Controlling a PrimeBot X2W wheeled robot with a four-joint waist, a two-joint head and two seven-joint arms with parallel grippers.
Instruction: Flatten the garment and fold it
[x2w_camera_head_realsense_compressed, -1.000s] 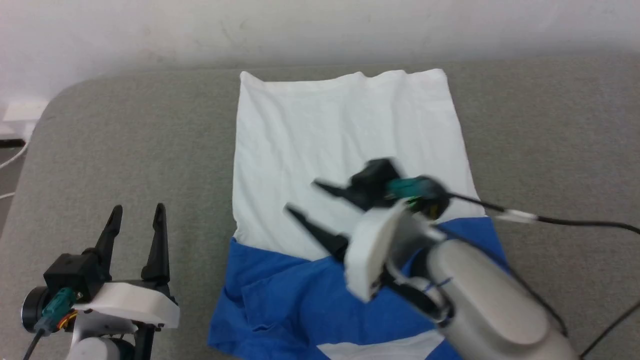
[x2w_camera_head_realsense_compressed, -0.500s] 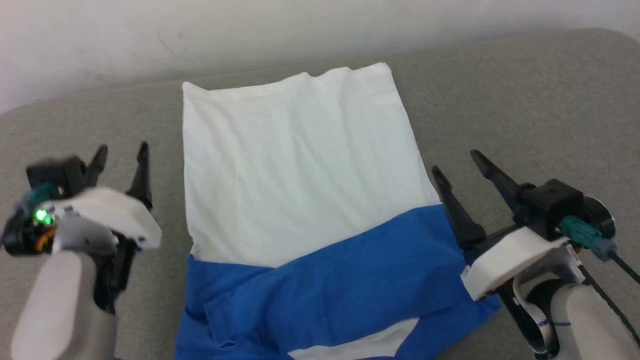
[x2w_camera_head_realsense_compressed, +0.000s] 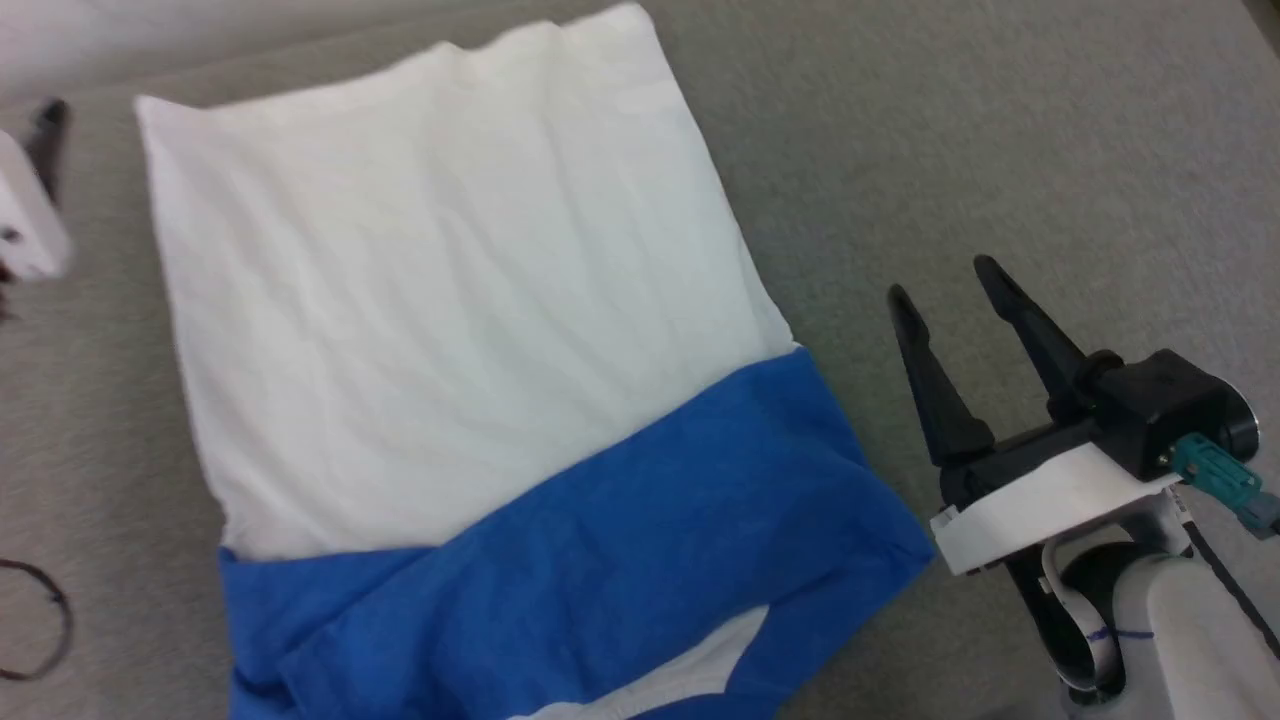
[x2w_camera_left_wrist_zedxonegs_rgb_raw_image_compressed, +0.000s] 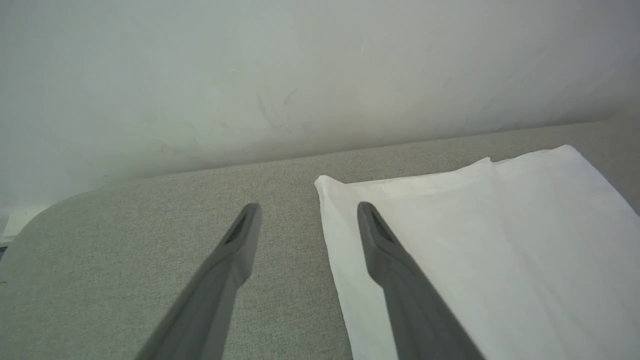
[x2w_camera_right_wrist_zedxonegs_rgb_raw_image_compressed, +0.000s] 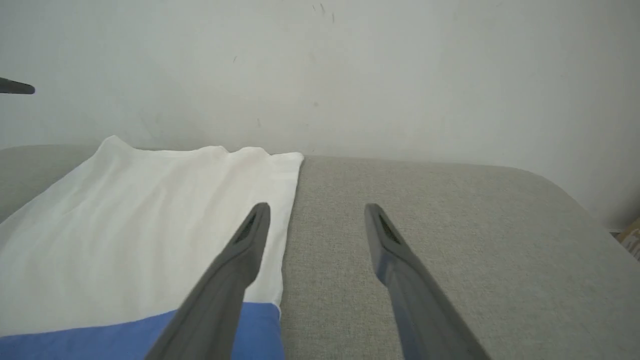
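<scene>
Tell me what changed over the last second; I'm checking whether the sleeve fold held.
The right hand pulled back off the garment to its right side, open and empty. The left hand advanced along its left edge, also open. The garment kept its lay, blue sleeves folded across its near end.

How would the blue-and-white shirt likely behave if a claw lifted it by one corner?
Probably floppy: the shirt lies thin and creased, so it should drape and sag. Likely light, since it lies flat with little bulk. Its folded blue sleeves would probably slip open when lifted.
</scene>
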